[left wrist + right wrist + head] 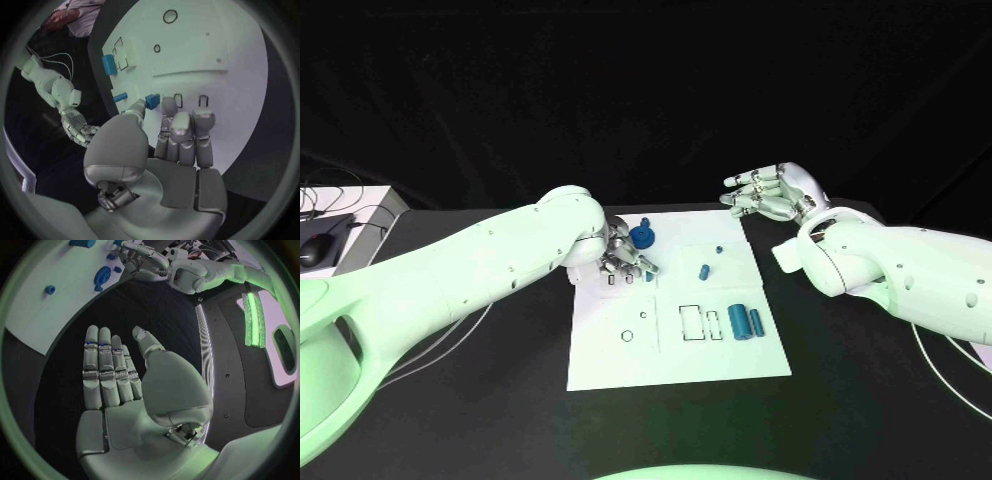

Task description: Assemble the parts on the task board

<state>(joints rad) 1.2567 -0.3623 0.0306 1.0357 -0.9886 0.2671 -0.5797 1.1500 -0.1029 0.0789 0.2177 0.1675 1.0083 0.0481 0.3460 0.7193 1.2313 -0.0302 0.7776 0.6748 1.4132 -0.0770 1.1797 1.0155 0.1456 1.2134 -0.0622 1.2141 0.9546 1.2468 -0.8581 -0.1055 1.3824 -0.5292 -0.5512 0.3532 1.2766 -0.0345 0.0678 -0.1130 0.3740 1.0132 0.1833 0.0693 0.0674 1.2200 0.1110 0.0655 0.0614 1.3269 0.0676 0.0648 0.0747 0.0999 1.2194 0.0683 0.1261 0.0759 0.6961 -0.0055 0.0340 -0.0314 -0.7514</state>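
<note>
Pinching a small blue rectangular part [152,101], the left hand [625,262] hovers over the white flat task board [718,360].
Right hand [773,192] hovers off-board, fingers apparently straight, holding nothing.

Count on the worktop

We count one white board [678,368] and two robot hands, left [620,256] and right [769,192]. On the board we see five blue parts: two cylinders [740,325] [757,322] lying side by side, one round knob [643,235], one small peg [705,270] and one tiny piece [717,246]. A sixth part [152,101] sits at the left hand's fingertips.
</note>
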